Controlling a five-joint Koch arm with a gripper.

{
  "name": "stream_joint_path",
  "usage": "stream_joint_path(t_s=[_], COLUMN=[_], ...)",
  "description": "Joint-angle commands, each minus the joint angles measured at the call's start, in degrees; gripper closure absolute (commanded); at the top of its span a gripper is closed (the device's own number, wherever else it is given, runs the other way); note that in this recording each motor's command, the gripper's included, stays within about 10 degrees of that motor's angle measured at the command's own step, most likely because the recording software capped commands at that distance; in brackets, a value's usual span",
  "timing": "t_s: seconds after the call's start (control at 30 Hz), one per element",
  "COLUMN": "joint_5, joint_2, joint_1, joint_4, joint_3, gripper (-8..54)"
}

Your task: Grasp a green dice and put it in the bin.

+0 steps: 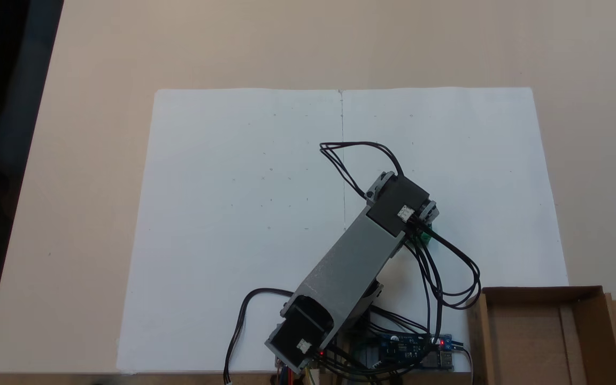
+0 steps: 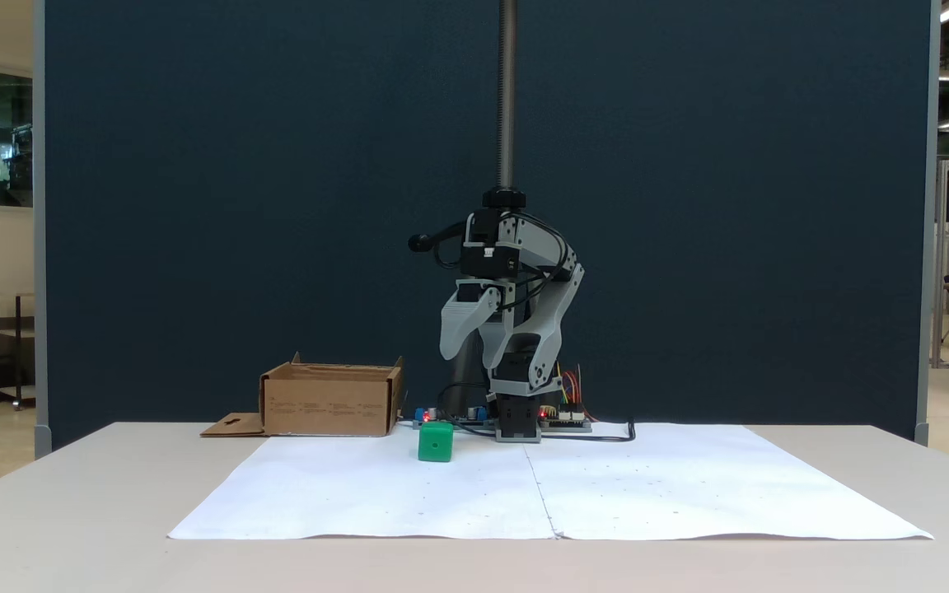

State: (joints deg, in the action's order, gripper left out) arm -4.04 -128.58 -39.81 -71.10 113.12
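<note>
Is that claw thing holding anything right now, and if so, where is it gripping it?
Nothing is held. The claw hangs open above the paper, and the dice sits on the sheet below it, untouched.

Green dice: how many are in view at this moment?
1. The green dice sits on the white paper below the raised gripper, right of the bin in that fixed view. From above it peeks out beside the arm; more could hide under it.

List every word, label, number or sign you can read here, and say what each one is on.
No text can be read.
Box: faint dark print on its front wall, too small and blurred to read.
Circuit board: tiny markings, unreadable.
Paper sheet: scattered small pencil marks, not letters or numbers.
Green dice: pips, no writing.
</note>
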Motion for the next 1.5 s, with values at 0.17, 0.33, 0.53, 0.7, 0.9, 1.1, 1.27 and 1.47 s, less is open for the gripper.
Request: stream_joint_path(t_s=[0.17,0.33,0.53,0.7,0.9,1.1,1.27,1.47], joint_5=[13.4,21.7,31.3,38.1,46.0,49.0,48.8,48.9], joint_2=[-0.3,0.1,1.8,5.2,8.9,10.9,12.7,15.7], joint_1=[-6.2,-9.4,-11.3,-11.3,-11.3,-12.1,-12.4,-12.4], joint_4=[-4.0,-2.7,1.8,5.7,9.3,14.0,14.2,19.6], joint_3=[-4.2,-4.2,-4.2,-4.1,-3.3,1.1,1.2,2.3], gripper=[-1.5,-2.1,-2.5,-5.4,-6.3,-6.9,-6.9,-6.9])
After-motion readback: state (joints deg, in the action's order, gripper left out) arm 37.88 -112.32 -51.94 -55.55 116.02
